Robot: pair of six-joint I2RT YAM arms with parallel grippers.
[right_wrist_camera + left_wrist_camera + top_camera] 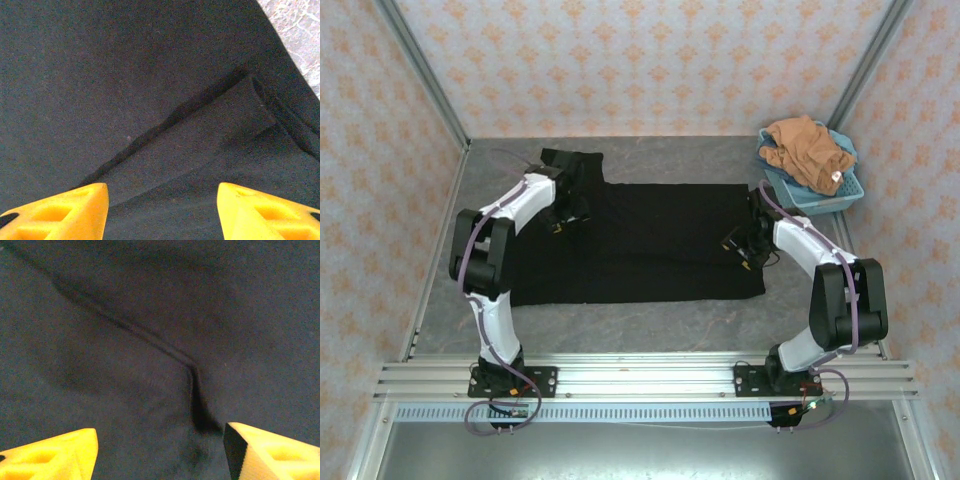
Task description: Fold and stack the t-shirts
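Observation:
The black t-shirt lies spread flat across the middle of the table, plain side up, one sleeve sticking out at the far left. My left gripper hangs low over its upper left part, open, yellow fingers apart above a crease in the cloth. My right gripper is over the shirt's right edge, open, its fingers spread above a folded flap of black cloth. The orange-brown t-shirt sits crumpled in the basket at the far right.
A light-blue plastic basket stands at the far right corner against the wall. Grey tabletop runs along the near side of the shirt. Patterned walls close in the table on three sides.

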